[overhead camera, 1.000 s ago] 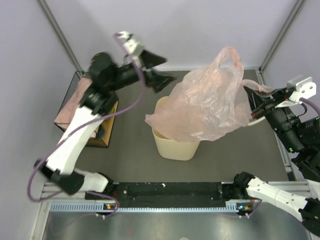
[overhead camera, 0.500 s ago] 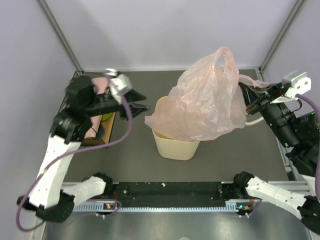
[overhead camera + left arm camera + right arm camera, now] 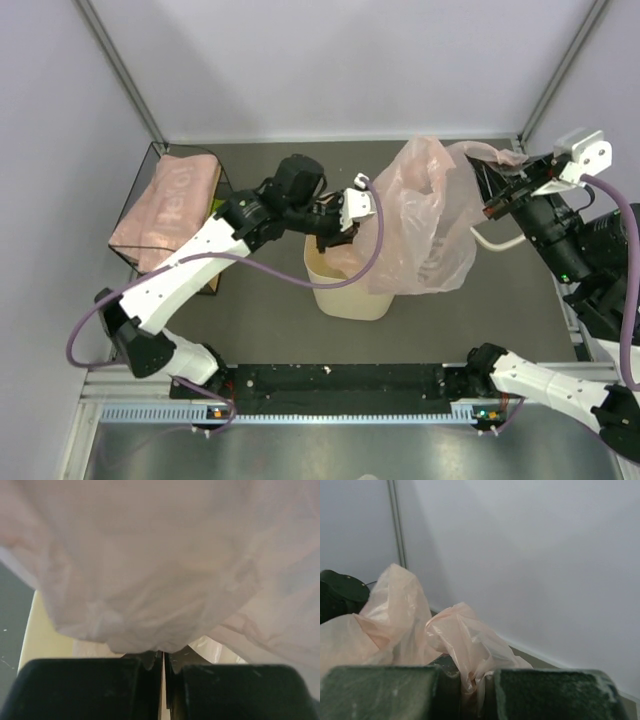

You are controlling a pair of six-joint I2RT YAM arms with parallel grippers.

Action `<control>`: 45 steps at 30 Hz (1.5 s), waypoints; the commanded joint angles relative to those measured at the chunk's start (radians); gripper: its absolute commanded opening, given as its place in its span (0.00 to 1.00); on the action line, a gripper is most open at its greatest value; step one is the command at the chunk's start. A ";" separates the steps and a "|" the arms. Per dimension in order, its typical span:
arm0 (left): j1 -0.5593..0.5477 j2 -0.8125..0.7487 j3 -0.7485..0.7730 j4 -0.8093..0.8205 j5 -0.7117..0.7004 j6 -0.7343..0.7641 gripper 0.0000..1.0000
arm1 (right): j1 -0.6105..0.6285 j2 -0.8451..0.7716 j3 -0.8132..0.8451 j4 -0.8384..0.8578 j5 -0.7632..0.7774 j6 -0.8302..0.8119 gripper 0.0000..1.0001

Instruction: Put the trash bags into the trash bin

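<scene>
A pale pink trash bag hangs open over the right half of the cream trash bin in the top view. My right gripper is shut on the bag's bunched handle, held high at the right of the bin. My left gripper is over the bin's mouth at the bag's left edge. Its jaws are shut with the film's lower edge pinched at the fingertips. The bin's rim shows below. More folded trash bags lie stacked at the far left.
The folded stack sits in a dark wire-framed box at the table's left edge. Frame posts rise at the back corners. A white cable loops beside the right arm. Grey walls close in the back and sides.
My left arm swung from the back left down to the bin and its gripper shut on the bag's left edge. The bag has been drawn narrower and hangs lower over the bin.
</scene>
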 commanded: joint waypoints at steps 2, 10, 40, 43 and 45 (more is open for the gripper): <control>-0.003 0.067 0.008 -0.029 -0.051 0.120 0.00 | -0.009 0.017 -0.001 0.055 -0.040 0.023 0.00; 0.127 -0.094 0.087 -0.126 0.053 0.066 0.44 | -0.011 0.029 -0.070 0.116 -0.092 0.055 0.00; 0.237 -0.266 -0.208 0.368 0.379 -0.242 0.54 | -0.009 0.299 -0.119 0.498 -0.225 0.265 0.00; 0.323 -0.283 -0.244 0.333 0.412 -0.219 0.38 | -0.009 0.331 -0.148 0.529 -0.257 0.307 0.00; 0.375 -0.304 -0.287 0.316 0.406 -0.187 0.27 | -0.009 0.345 -0.182 0.563 -0.283 0.313 0.00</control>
